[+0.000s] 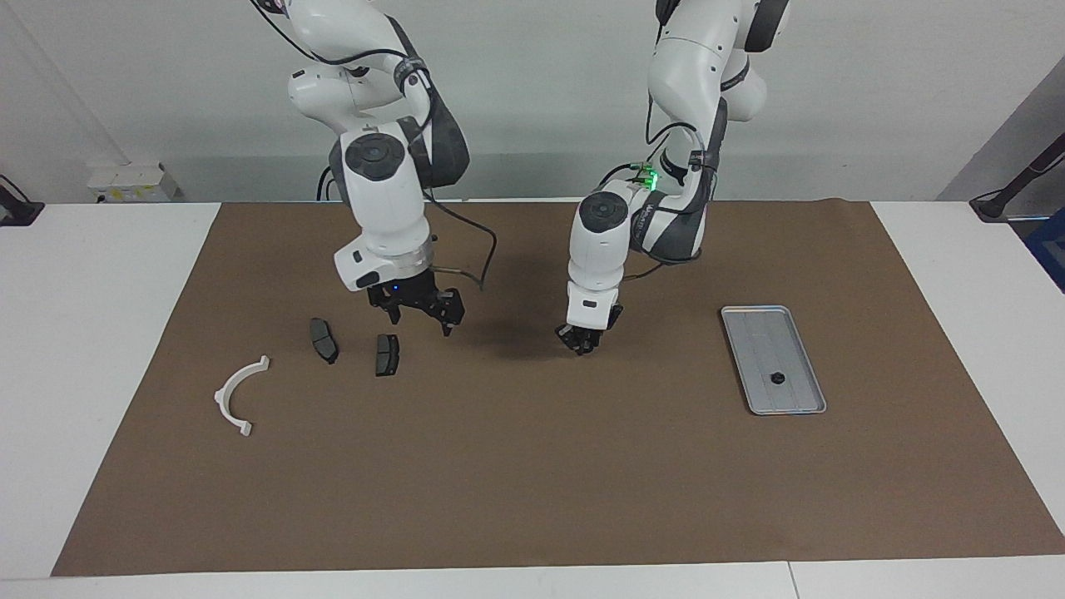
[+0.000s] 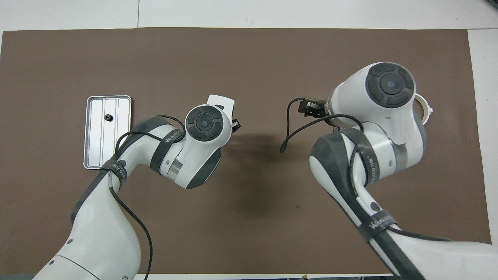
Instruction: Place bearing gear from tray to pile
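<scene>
The silver tray lies toward the left arm's end of the mat, with a small dark bearing gear on its floor. The pile lies toward the right arm's end: a white bracket and two dark brake pads, which the right arm hides in the overhead view. My left gripper hangs low over the middle of the mat, fingertips a little apart; anything small between them does not show. My right gripper is open, well above the mat beside one brake pad.
A brown mat covers most of the white table. Both arms lean in over the mat's middle, their grippers about two hand-widths apart. Bare mat stretches from the grippers to the edge farthest from the robots.
</scene>
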Robot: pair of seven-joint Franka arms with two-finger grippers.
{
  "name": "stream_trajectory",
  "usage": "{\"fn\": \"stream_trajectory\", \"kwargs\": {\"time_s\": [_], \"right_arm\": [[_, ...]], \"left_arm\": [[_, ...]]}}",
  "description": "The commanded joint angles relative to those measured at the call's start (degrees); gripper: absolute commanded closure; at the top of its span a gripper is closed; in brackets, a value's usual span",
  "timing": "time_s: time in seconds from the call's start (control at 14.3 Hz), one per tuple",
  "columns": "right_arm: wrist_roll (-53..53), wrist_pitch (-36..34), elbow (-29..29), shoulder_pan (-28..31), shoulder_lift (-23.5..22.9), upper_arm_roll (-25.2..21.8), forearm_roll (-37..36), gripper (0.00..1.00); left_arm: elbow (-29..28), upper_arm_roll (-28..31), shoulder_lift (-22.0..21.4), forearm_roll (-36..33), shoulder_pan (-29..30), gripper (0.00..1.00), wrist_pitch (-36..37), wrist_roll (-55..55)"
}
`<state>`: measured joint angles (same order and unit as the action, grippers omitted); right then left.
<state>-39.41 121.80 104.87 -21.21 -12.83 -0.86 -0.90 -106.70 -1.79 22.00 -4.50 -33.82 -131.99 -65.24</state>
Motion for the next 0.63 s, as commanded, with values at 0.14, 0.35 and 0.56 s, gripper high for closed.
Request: {"fn": "stream_trajectory", "kwargs": {"time_s": [0.14,0.35,0.56], "right_arm": [[-0.8,2.1,-0.5,-0.2,-1.1,-0.2,0.7,0.0],[2.1,2.7,-0.4,1.1,-1.2,-0.2,0.7,0.0],[9.3,4.1,-0.2,5.1,-1.7,-0.2,0.8,0.0]], "left_arm": [[-2.3,0.8,-0.2,-1.0,-2.5,1.0,-2.7,-2.5],[-4.7,0.8,-0.3,-1.0,-2.4,1.0,-5.9,-2.5],[-4.8,0.8,-0.3,-1.0,-2.4,1.0,-6.1,-2.5]]}}
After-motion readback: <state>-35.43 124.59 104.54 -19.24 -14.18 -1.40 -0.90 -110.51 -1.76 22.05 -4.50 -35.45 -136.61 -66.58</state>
